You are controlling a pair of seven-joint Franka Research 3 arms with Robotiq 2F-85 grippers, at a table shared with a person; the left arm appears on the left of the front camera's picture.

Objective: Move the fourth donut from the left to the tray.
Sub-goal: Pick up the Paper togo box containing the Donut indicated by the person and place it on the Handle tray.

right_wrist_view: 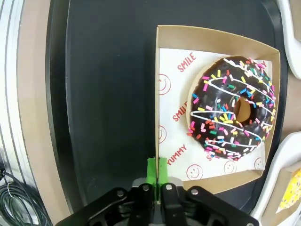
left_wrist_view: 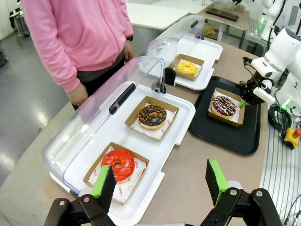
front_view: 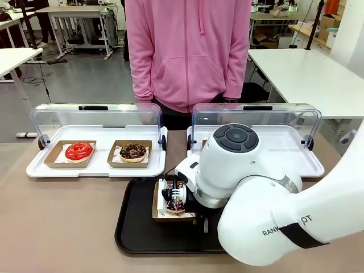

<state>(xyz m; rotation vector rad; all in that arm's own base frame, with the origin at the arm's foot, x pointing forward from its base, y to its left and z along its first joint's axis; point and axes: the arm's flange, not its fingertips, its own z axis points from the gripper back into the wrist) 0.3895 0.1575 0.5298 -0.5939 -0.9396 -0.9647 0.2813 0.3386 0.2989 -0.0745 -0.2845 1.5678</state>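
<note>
The right gripper (right_wrist_view: 156, 176) is pinching the holder wall of the fourth donut (right_wrist_view: 233, 109), which is sitting on the tray (right_wrist_view: 103, 94); the left gripper (left_wrist_view: 160, 181) is hovering wide.

Donut's paper liner (right_wrist_view: 181, 141) reads "SMILE", "YUMMY" — red print.

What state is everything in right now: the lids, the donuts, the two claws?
Left lid: raised.
Right lid: raised.
Sprinkled donut: in its cardboard holder, on the black tray.
Right gripper: shut on the cardboard holder's wall.
Left gripper: open, empty.
</note>
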